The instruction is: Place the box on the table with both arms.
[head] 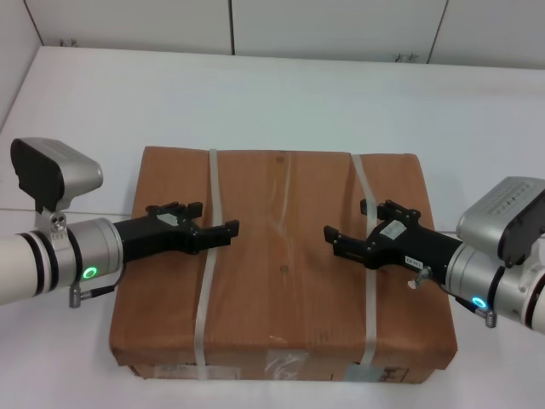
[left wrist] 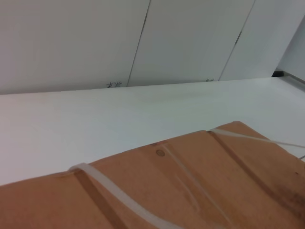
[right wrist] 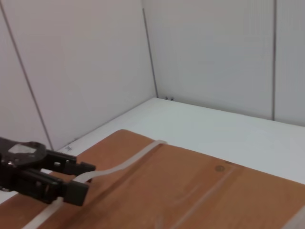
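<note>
Two claws above box top | box (head: 285, 264) rests flat on tabletop (head: 255, 94), frame centre | left claw (head: 223, 232), right claw (head: 334, 239) grasp nothing; finger spread: wide, both opening | placement looks done; arms' retreat left.

Looks like a lab test cell: plain white table (head: 281, 94) closed in by bare white wall panels (left wrist: 190, 38) with dark vertical seams, small black marks at panel base, nothing domestic or commercial anywhere in view
</note>
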You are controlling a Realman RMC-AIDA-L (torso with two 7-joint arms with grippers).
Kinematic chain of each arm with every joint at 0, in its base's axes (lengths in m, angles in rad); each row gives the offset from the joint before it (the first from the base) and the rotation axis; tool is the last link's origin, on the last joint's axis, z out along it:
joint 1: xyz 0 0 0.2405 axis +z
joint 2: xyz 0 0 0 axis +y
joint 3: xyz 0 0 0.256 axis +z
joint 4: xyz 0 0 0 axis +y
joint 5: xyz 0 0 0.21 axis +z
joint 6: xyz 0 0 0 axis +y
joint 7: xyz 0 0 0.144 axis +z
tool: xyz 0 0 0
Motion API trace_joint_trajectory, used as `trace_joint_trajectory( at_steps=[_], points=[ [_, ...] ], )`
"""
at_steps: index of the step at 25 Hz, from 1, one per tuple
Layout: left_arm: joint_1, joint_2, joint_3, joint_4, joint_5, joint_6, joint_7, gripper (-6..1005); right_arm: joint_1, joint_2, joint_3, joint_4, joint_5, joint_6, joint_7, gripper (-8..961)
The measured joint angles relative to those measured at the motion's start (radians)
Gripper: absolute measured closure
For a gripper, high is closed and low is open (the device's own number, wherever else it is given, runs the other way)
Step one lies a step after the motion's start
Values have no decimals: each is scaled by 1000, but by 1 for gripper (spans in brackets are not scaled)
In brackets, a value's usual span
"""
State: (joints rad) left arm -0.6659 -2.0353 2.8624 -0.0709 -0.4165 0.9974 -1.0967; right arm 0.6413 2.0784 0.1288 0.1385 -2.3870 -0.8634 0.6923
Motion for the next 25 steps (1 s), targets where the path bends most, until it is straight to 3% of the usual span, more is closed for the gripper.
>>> trace_joint_trajectory(
  at_steps=[6, 18, 25],
  points=[
    [1, 2, 0, -1, 0, 6, 0, 157, -19, 0, 37, -4, 1, 1, 1, 82],
    [2, 3, -8, -5, -2, 35, 1, 157, -40, 0, 73, -34, 2, -14, 63, 84],
    [14, 9, -11, -19, -44, 169, 44, 157, -78, -1, 92, -85, 1, -183, 57, 82]
  ],
)
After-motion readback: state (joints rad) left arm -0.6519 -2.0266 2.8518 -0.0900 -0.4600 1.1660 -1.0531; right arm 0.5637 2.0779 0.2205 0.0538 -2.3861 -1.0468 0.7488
